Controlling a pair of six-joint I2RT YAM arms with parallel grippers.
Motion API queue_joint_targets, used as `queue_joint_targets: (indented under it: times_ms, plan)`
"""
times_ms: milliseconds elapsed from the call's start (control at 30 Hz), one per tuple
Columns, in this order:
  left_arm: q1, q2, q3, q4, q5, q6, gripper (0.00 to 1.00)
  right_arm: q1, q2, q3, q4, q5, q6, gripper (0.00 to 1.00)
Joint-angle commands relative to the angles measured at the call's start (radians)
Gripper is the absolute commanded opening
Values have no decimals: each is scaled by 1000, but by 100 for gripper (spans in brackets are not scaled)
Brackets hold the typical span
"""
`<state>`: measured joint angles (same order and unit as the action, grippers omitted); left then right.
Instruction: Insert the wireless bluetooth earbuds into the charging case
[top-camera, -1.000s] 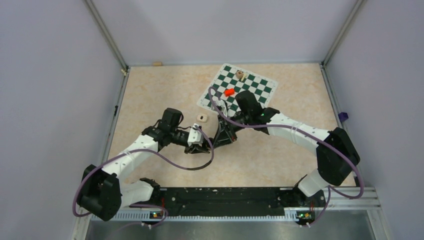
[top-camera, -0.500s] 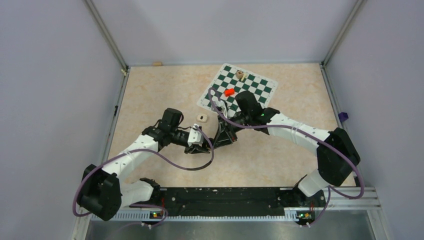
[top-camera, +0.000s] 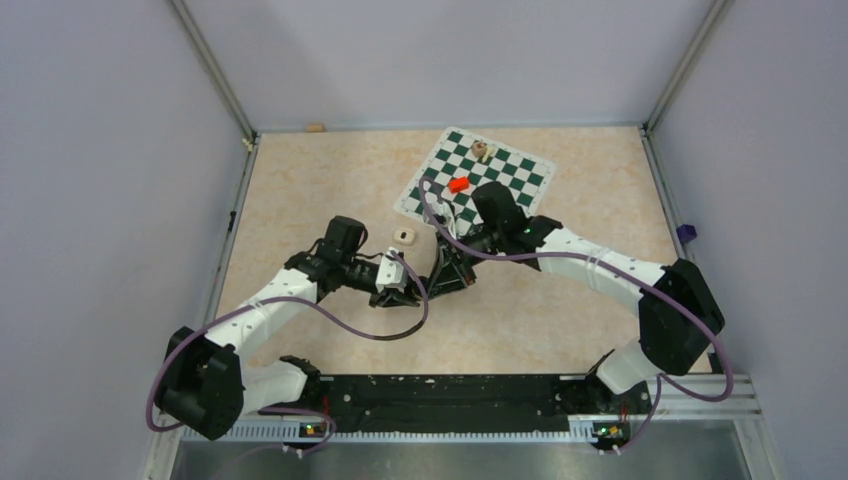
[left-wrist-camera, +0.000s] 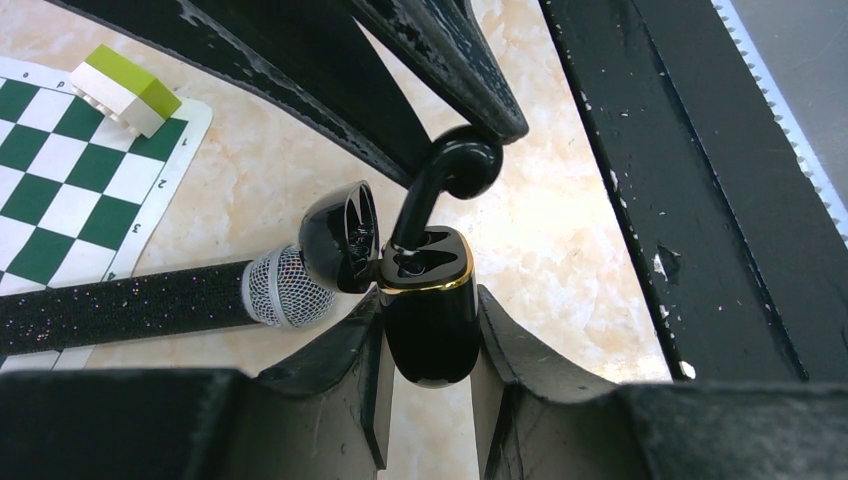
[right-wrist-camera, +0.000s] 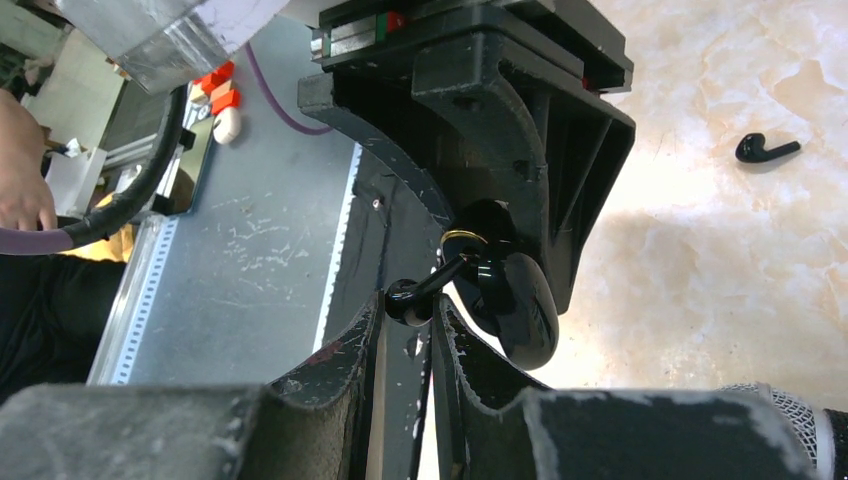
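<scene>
My left gripper (left-wrist-camera: 428, 300) is shut on the black charging case (left-wrist-camera: 430, 320), which has a gold rim and an open lid (left-wrist-camera: 340, 235). My right gripper (right-wrist-camera: 408, 305) is shut on a black earbud (right-wrist-camera: 405, 298). In the left wrist view this earbud (left-wrist-camera: 455, 170) has its stem tip in a slot of the case. A second black earbud (right-wrist-camera: 765, 150) lies loose on the table. In the top view the two grippers meet, the left gripper (top-camera: 398, 288) beside the right gripper (top-camera: 440, 278). No off-white buds are in view.
A glittery black microphone (left-wrist-camera: 150, 305) lies beside the case. A chessboard mat (top-camera: 500, 185) carries a red piece (top-camera: 459, 184), a wooden piece (top-camera: 481, 150) and a yellow-green block (left-wrist-camera: 125, 90). A small beige item (top-camera: 403, 236) lies near the left gripper.
The right arm's elbow has shifted slightly to the right. Both grippers keep their holds and stay together at the case.
</scene>
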<state>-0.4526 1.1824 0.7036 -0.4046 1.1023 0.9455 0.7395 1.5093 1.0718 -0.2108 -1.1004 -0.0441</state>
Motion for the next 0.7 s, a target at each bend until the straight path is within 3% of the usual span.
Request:
queue_joint_targets:
  times_ms: [0,667]
  plan:
    - [-3,-2,37,18,23,11,0,32,-18,4,-21,30,-46,0]
    - [-8,-3,39,-30,45,64,0,51,25,57,-54,105,-61,0]
